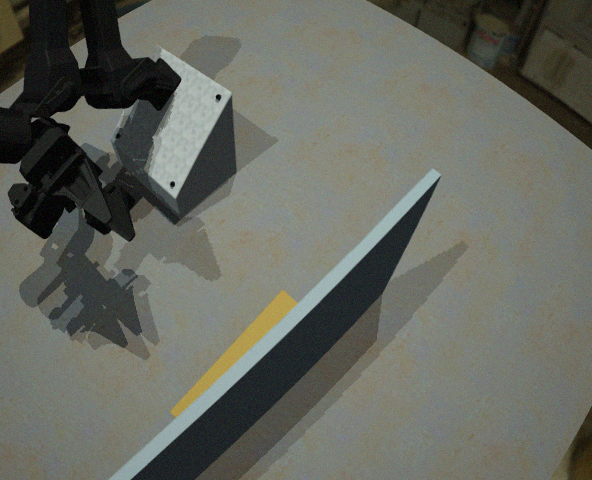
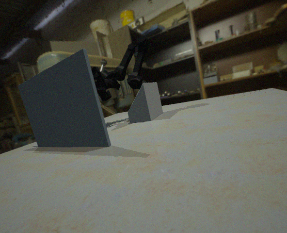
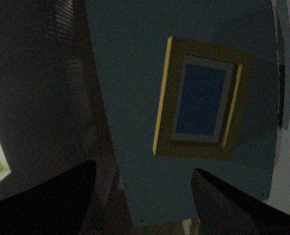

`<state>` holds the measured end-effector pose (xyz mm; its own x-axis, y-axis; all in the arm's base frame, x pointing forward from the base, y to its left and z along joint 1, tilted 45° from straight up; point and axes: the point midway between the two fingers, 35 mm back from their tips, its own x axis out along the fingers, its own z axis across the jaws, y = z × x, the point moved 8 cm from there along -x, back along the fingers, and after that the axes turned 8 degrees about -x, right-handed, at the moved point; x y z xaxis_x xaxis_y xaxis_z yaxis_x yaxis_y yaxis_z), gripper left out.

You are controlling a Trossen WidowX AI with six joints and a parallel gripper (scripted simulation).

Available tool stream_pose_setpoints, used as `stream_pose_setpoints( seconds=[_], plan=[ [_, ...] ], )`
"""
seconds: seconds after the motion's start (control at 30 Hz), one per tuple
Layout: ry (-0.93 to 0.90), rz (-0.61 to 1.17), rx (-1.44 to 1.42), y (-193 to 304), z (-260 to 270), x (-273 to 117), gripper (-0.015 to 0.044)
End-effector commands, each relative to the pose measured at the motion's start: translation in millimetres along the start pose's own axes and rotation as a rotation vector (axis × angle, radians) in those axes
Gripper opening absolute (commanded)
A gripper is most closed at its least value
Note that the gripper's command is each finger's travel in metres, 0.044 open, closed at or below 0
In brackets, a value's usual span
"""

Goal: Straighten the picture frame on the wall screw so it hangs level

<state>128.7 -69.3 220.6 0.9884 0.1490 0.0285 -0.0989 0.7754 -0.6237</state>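
The picture frame (image 3: 172, 98) (image 1: 237, 350) has a yellow border around a grey mount and a blue picture. It hangs on the blue-grey upright panel (image 3: 125, 98) (image 1: 312, 330) (image 2: 63, 105). In the wrist view it is crooked against the panel: the gap between its long left side and the panel's left edge narrows toward the bottom of the view. The screw and notched strip are hidden. My gripper (image 1: 119, 232) (image 3: 145, 172) is open and empty, off in front of the panel, touching nothing. Its fingers are partly hidden behind the panel in the exterior view.
A white wedge-shaped block (image 1: 198, 124) (image 2: 137, 110) with dark holes stands on the table (image 1: 467, 335) (image 2: 163, 175), below and beside the arm. The panel's top edge and side edges rise from the table. Shelves are in the background.
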Motion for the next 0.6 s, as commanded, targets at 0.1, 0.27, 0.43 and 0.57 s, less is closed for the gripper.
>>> stream_pose_setpoints(
  seconds=[0.1,0.27,0.43,0.57],
  plan=[
    [0.001,-0.002,0.008,-9.4,-16.4,23.6,0.026],
    [0.001,-0.003,0.012,-10.2,-34.1,49.1,0.026],
    [0.002,-0.004,0.013,-8.8,-39.5,56.9,0.026],
    [0.002,-0.004,0.013,-8.8,-39.5,56.9,0.026]
  ],
)
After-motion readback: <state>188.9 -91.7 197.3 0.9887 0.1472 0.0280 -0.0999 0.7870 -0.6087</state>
